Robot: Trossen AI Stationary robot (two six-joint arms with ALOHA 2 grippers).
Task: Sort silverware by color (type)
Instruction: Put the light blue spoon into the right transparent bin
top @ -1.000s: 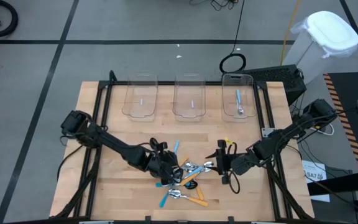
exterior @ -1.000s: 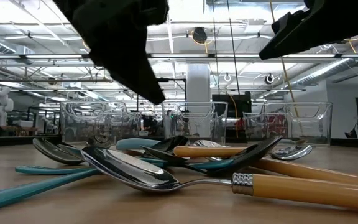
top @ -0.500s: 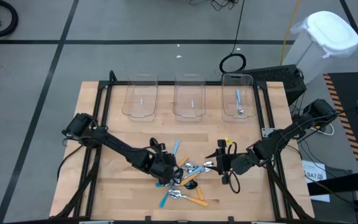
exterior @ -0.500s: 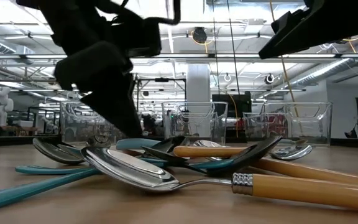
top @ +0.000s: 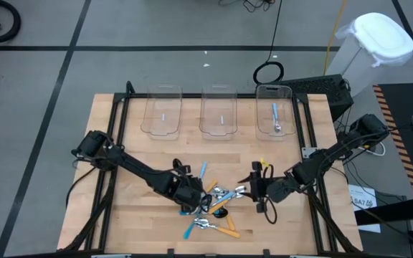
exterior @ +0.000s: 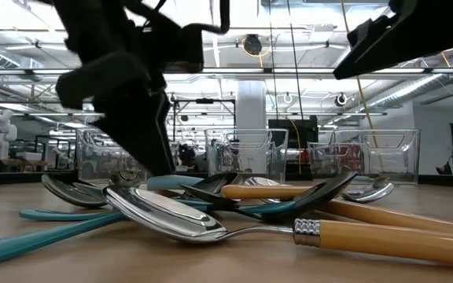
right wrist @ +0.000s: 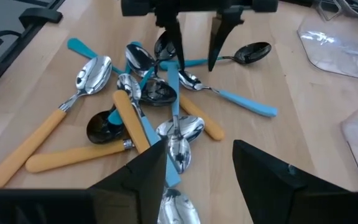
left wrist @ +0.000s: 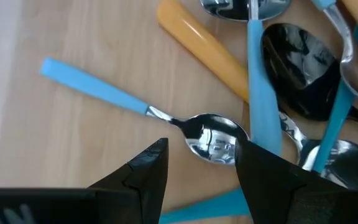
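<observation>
Spoons (top: 212, 204): we count a mixed pile at the table's (top: 142, 154) six o'clock.
Left gripper (top: 198, 203): released, straddling a light-blue spoon (left wrist: 142, 112).
Right gripper (top: 244, 190): released, at the pile's three o'clock.

No words or numbers can be read on the table, the spoons or the bins. In the high view a white tag (top: 362, 200) lies off the right side of the table, and it has dark marks on it that read roughly "SA7", with the rest too small to read. In the left wrist view some pale marks show at the bottom corner, but they are too blurry to read.
</observation>
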